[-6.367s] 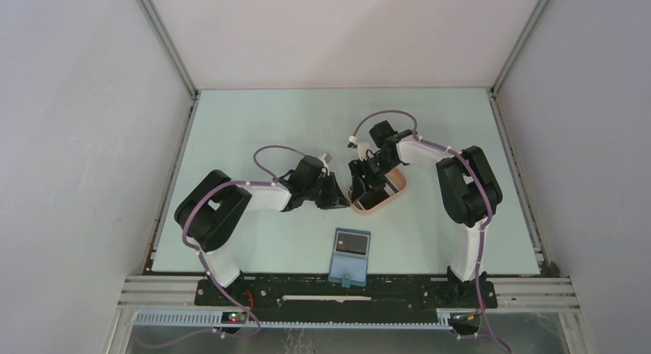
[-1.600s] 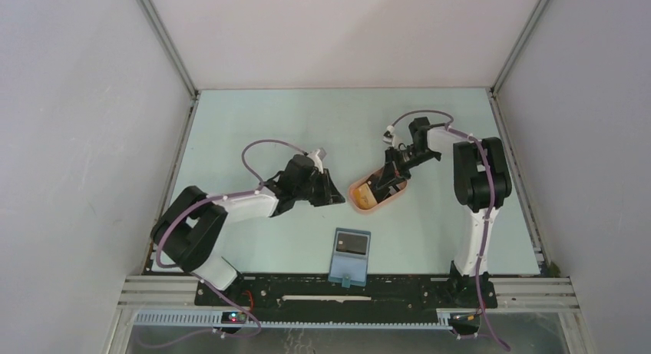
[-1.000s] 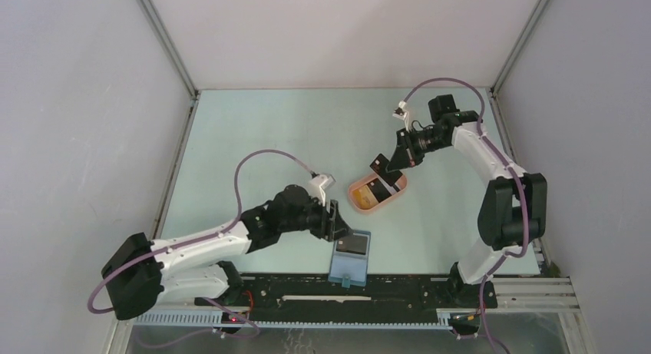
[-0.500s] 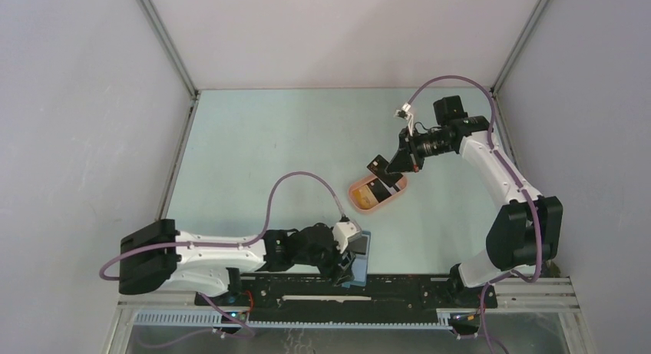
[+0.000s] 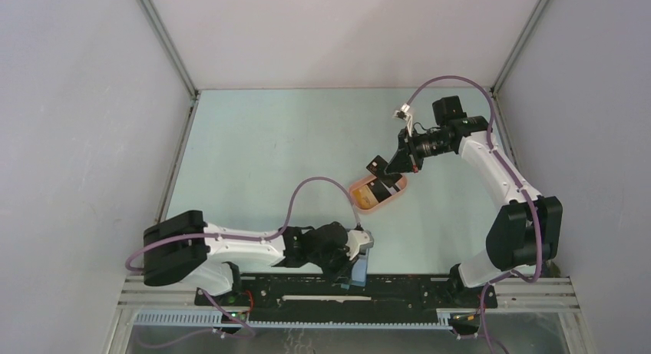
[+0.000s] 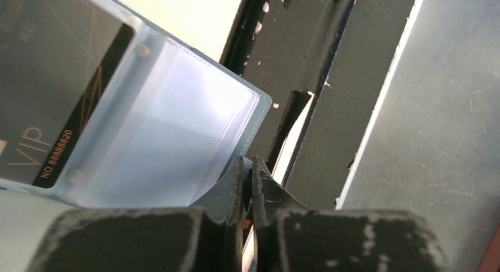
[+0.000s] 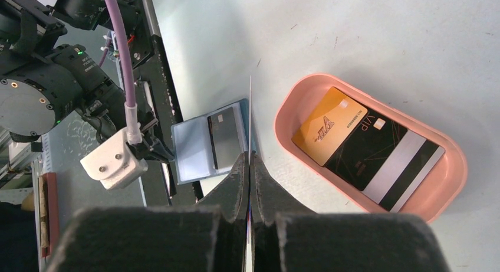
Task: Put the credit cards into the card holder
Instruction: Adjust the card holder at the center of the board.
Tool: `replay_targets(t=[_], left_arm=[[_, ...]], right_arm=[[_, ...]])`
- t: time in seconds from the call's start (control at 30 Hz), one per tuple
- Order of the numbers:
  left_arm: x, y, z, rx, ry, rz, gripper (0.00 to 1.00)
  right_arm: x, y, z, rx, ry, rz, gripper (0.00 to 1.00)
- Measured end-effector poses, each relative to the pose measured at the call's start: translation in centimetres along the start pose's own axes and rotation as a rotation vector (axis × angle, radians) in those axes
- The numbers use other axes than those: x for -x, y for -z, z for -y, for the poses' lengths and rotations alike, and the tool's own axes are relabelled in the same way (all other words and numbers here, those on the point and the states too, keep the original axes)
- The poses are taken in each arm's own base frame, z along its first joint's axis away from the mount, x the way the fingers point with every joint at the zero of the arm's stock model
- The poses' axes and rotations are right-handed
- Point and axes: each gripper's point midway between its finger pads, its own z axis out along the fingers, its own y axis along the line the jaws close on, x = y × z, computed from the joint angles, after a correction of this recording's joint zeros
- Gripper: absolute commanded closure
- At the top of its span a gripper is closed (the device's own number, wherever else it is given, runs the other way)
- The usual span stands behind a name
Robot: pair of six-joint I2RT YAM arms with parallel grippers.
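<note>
The light-blue card holder (image 6: 159, 136) lies open at the table's near edge (image 5: 362, 265), a black card (image 6: 53, 95) in one pocket. My left gripper (image 6: 249, 169) is shut on the holder's near flap (image 5: 355, 260). Higher up, my right gripper (image 7: 249, 160) is shut on a dark credit card (image 7: 250, 107), seen edge-on. That card (image 5: 377, 165) hangs above the peach-pink tray (image 5: 359, 203). In the tray (image 7: 282, 115) lie an orange-yellow card (image 7: 327, 127) and a black card (image 7: 377, 151) with a pale stripe.
A black mounting rail (image 5: 307, 299) runs along the near edge just in front of the holder (image 6: 306, 107). My left arm (image 5: 230, 250) lies low along the front of the table. Walls enclose the table on three sides.
My left gripper has closed on the holder's near flap after moving from beside the tray to the front edge. The right arm has risen with its card.
</note>
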Motion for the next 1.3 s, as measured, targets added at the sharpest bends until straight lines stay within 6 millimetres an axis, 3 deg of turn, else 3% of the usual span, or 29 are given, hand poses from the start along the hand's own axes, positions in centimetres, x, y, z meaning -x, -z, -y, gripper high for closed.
replay_targets(t=[0.1,0.23,0.43,0.6,0.7,0.87,1.0,1.1,1.2,1.3], left_arm=[[-0.4,0.1,0.0,-0.03,0.014,-0.033,1.0],[-0.9,1.0,-1.8,0.018,0.059,-0.079,1.0],[0.9,4.6,-7.3,0.219,0.19,-0.075,0.98],[1.2,6.8,-11.8,0.357,0.302,-0.058,0.85],[0.8,7.5,-13.1,0.402,0.341,-0.065,0.76],[0.8,8.7,-14.9,0.503,0.382,-0.029,0.61],[2.8,11.9,-15.1,0.576,0.382,0.153,0.54],[5.0,14.4,-14.3,0.568,0.361,0.359,0.43],[6.1,15.9,-13.4,0.532,0.36,0.529,0.44],[6.0,16.0,-13.1,0.496,0.385,0.611,0.53]], right_arm=[[0.0,0.0,0.0,0.0,-0.001,0.0,1.0],[0.0,0.0,0.0,0.0,0.0,0.0,1.0],[-0.1,-0.1,-0.1,0.005,0.007,-0.004,1.0],[-0.6,-0.8,-0.5,0.029,-0.006,-0.016,1.0],[-2.5,-2.3,-0.9,0.055,-0.073,-0.041,1.0],[-8.8,-5.5,-2.2,0.085,-0.267,-0.134,1.0],[-12.0,-6.3,-4.4,0.083,-0.333,-0.129,1.0],[-12.0,-6.6,-5.9,0.116,-0.336,-0.085,1.0],[-12.1,-7.7,-6.1,0.156,-0.361,-0.084,1.0],[-13.2,-9.0,-5.5,0.161,-0.413,-0.124,1.0]])
